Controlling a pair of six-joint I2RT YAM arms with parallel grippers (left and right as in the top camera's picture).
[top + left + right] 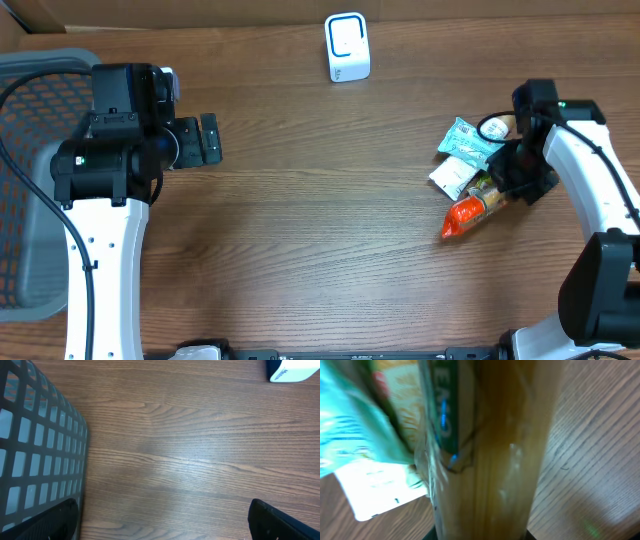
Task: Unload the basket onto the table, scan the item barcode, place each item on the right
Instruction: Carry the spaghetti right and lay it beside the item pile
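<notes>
A brown wood-grain table (320, 230) fills the view. At twelve o'clock, near its far edge, stands a small white box-shaped scanner (347, 47) with a blue outline on its face. At nine o'clock sits a grey plastic mesh basket (25, 240). At three o'clock, packets lie clustered together: a teal foil packet (466, 140), a flat white packet (455, 176), and a long clear packet (466, 215) whose orange-red end points toward seven o'clock.

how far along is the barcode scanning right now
Done: the right hand is shut on the orange-tipped packet beside the other packets. In hand: that grip; the packet is not near the white scanner. Left: set it down by the other packets and let go. The left hand hangs open by the grey basket, empty.
</notes>
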